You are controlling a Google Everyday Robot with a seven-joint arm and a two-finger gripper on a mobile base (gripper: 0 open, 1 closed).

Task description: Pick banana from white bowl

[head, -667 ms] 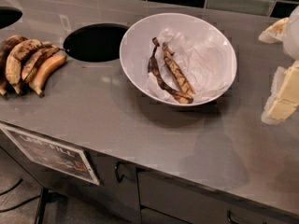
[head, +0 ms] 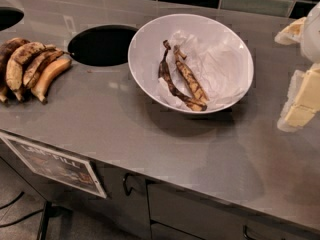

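The white bowl (head: pixel 145 49) stands on the steel counter, tilted slightly and lined with crumpled white paper. Two bananas lie in it side by side. The banana (head: pixel 190 80) is the straighter, yellow-brown speckled one on the right. A thinner, darker, curved banana (head: pixel 168 79) lies to its left. My gripper (head: pixel 298 66) is at the right edge of the camera view, to the right of the bowl and apart from it. Its cream fingers (head: pixel 301 100) are spread open and hold nothing.
A bunch of bigger overripe bananas (head: pixel 31 67) lies at the left of the counter (head: pixel 150 144). A round hole (head: pixel 102 45) is cut in the counter between the bunch and the bowl, and another (head: pixel 7 17) is at the far left. A sign (head: pixel 55 165) hangs on the front edge.
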